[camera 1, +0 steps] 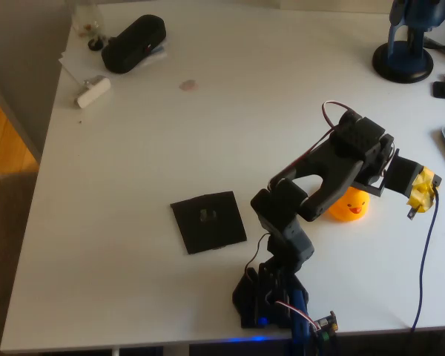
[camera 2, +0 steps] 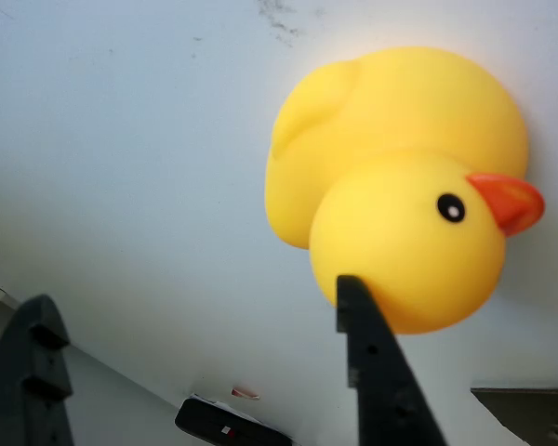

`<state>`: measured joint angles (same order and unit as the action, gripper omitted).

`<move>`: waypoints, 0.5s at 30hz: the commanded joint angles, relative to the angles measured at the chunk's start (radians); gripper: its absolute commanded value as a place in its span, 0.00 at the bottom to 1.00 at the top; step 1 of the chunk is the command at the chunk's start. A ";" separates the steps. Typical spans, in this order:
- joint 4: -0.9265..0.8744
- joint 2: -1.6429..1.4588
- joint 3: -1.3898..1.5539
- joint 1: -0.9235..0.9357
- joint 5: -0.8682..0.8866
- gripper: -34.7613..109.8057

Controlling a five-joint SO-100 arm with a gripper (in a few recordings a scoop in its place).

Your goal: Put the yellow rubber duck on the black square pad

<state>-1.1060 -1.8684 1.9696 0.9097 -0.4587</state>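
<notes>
The yellow rubber duck (camera 1: 351, 207) stands on the white table, right of the arm's elbow and partly hidden under the arm. The wrist view shows the yellow rubber duck (camera 2: 400, 186) close up, orange beak pointing right. My gripper (camera 2: 193, 293) is open, with the duck just beyond its fingers and one dark fingertip (camera 2: 353, 307) overlapping the duck's head. Nothing sits between the fingers. In the overhead view my yellow-taped gripper (camera 1: 421, 193) is to the right of the duck. The black square pad (camera 1: 208, 221) lies flat left of the arm, bare apart from a faint grey mark at its centre.
A bulky black oblong case (camera 1: 133, 43) and a small white object (camera 1: 93, 91) lie at the far left corner. A blue stand (camera 1: 404, 59) sits at the far right. A blue cable (camera 1: 426, 252) runs down the right side. The arm's base (camera 1: 271, 297) is at the near edge.
</notes>
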 commanded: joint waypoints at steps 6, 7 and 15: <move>-0.008 0.000 0.000 -0.005 0.005 0.47; -0.008 -0.002 0.000 -0.005 0.005 0.47; -0.009 -0.011 -0.006 -0.005 0.005 0.47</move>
<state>-1.1060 -1.8684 1.9696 0.9066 -0.4587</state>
